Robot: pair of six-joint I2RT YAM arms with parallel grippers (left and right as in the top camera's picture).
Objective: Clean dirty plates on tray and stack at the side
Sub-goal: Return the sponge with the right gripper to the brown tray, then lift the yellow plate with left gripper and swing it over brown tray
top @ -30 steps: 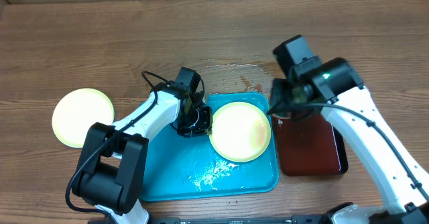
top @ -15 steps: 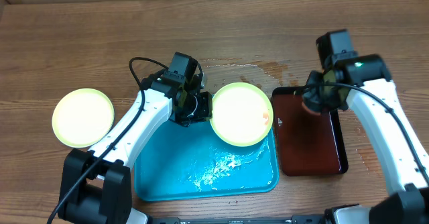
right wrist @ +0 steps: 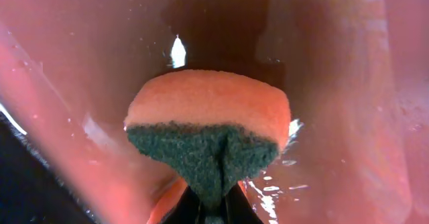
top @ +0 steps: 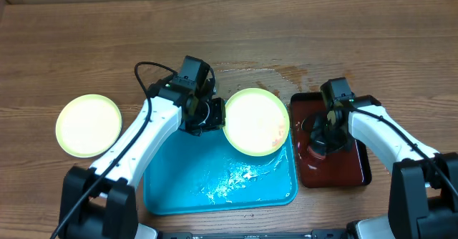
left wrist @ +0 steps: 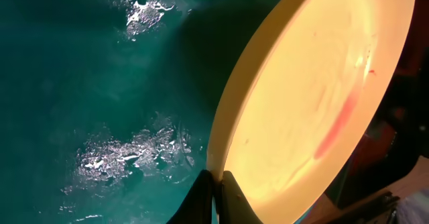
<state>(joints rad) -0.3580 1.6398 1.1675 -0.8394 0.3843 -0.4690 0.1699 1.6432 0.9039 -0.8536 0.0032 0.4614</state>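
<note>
- left gripper (left wrist: pixel 216 192): jaws pinched tight on the rim of a pale yellow plate (top: pixel 256 121), held tilted above the top-right corner of the turquoise tray (top: pixel 168 178) as seen from overhead
- plate face shows a red smear (left wrist: pixel 338 120) toward its right side
- right gripper (right wrist: pixel 213 200): clamped on an orange sponge (right wrist: pixel 208 110), green scourer side facing the camera, low over the dark red tray (top: pixel 336 169); can't tell whether they touch
- second pale yellow plate (top: pixel 89 124) lies flat on the table (top: pixel 71 46), well left of the turquoise tray; possibly a stack, glare hides it
- turquoise tray floor is wet, with a foam patch (top: pixel 232 178) toward its lower right corner
</note>
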